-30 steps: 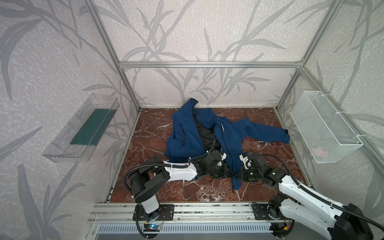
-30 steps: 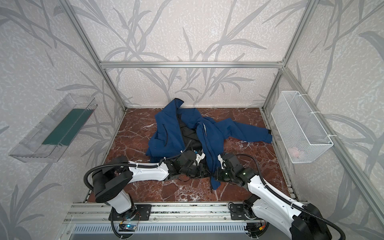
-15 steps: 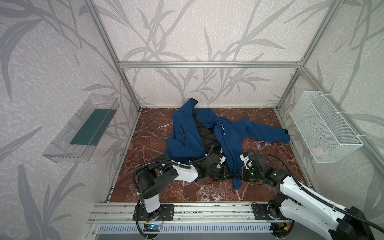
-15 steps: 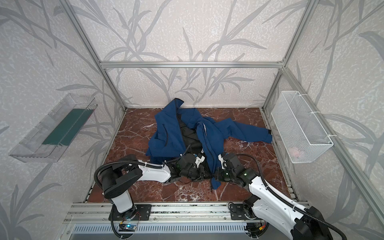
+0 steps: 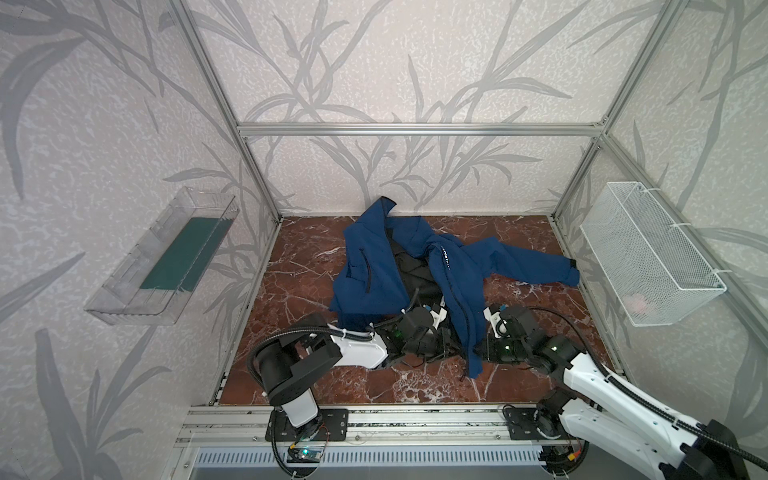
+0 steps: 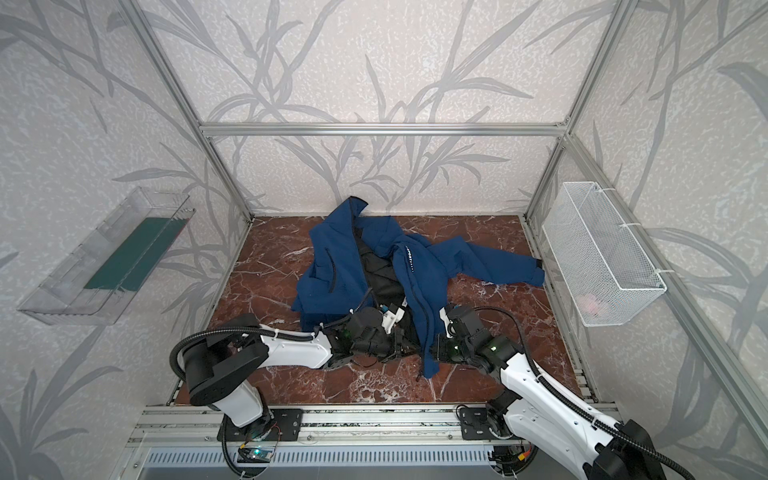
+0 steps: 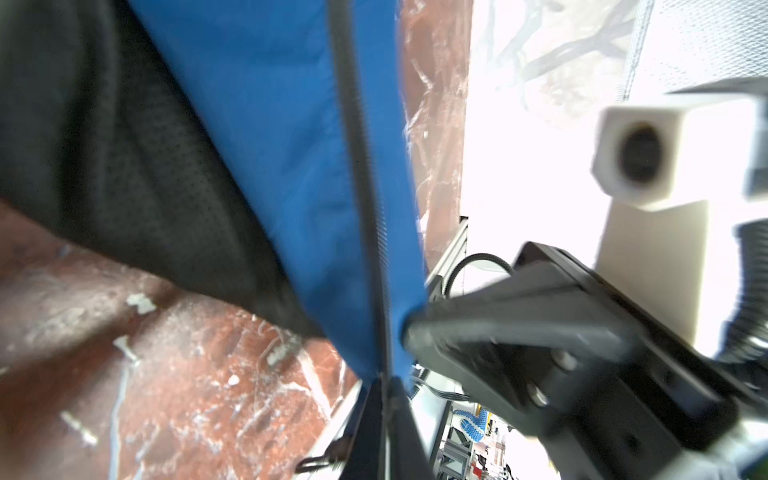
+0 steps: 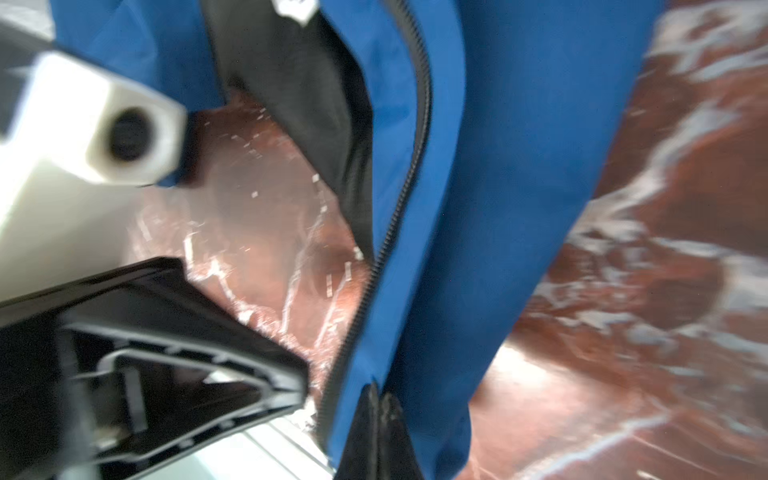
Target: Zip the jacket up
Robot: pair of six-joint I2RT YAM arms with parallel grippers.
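Note:
The navy jacket (image 5: pixel 374 266) (image 6: pixel 336 266) lies open on the brown marble floor, its black lining showing. Both grippers meet at the bottom end of the front panel nearest the right arm. In the left wrist view my left gripper (image 7: pixel 384 380) is shut on the panel's strip at the dark zipper (image 7: pixel 357 145). In the right wrist view my right gripper (image 8: pixel 380 392) is shut on the blue cloth just beside the zipper teeth (image 8: pixel 415 145). In both top views the left gripper (image 5: pixel 451 353) (image 6: pixel 409 349) and right gripper (image 5: pixel 482 353) (image 6: pixel 432 351) face each other across the hem.
A clear plastic tray (image 5: pixel 166 257) hangs on the left wall. On the right wall hangs a white wire basket (image 5: pixel 648 253). One sleeve (image 5: pixel 532 266) stretches towards the right wall. An aluminium rail (image 5: pixel 374 419) runs along the front edge.
My left gripper has closed onto the zipper edge, and the left arm's elbow has swung and dropped lower. The right gripper has stayed shut on the cloth and barely moved.

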